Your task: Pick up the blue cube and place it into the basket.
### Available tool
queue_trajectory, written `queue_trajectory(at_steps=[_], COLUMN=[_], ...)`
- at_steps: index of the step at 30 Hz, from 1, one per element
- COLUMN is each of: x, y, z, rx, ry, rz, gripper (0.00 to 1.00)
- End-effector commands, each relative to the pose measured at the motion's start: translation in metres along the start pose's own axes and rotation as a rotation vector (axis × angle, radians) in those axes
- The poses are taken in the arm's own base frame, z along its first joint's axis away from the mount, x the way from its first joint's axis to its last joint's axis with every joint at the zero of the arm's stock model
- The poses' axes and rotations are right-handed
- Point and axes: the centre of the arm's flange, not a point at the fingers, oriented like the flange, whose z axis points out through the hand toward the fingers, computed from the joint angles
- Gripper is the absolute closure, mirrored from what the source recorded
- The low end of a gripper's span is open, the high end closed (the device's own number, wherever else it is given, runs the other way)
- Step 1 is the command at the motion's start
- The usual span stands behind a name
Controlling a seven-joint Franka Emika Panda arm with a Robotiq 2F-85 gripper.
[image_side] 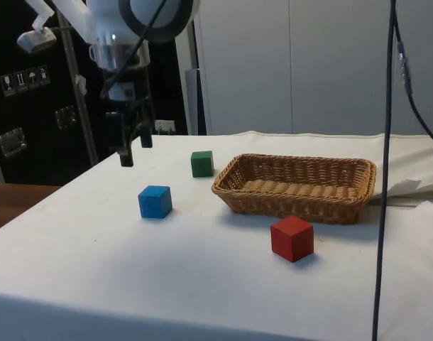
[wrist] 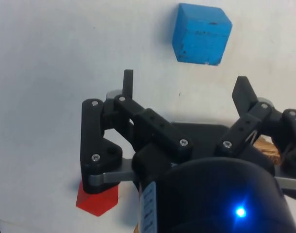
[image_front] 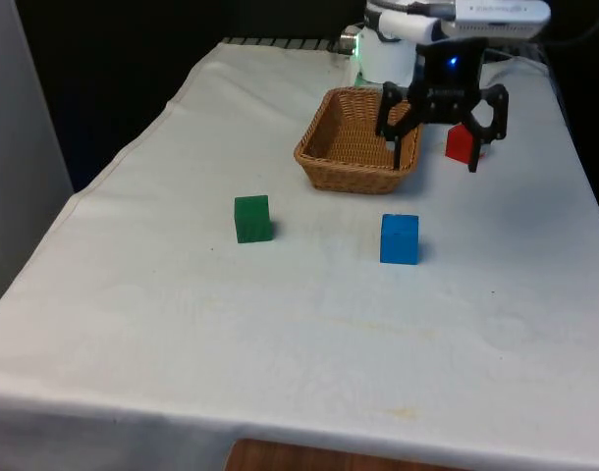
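Blue cube point(image_front: 399, 239), unlabelled, below spread, empty end effector point(image_front: 435, 147)

A green cube point(image_front: 252, 218) and a red cube point(image_front: 459, 143) sit on the white cloth point(image_front: 280, 324), well apart. Taking the red cube as landmark, the green one lies nearer the camera and towards the front view's left.

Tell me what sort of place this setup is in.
Probably a robotics lab or test room. A table under a plain white cloth holds only practice props: a blue cube, a green cube, a red cube and a wicker basket. The gripper hangs open above them.
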Motion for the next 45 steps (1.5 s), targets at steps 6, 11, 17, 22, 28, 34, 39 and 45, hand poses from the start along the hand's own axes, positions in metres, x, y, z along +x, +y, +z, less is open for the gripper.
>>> queue_trajectory(at_steps=[6,11,17,22,28,34,39,45], x=[0.0,0.0,-0.002,-0.002,-0.003,-0.003,-0.004,-0.005], y=[0.0,0.003,0.005,0.005,0.005,0.005,0.008,0.012], z=[0.015,0.02,0.028,0.04,0.05,0.059,0.066,0.074], rx=[-0.001,-0.002,-0.001,-0.003,-0.004,-0.016,-0.026,-0.034], ry=[-0.001,-0.008,-0.026,-0.018,-0.017,-0.017,-0.02,-0.023], rz=[0.057,0.078,0.101,0.119,0.133,0.138,0.136,0.135], gripper=[0.0,0.0,0.0,0.0,0.0,0.0,0.0,0.0])
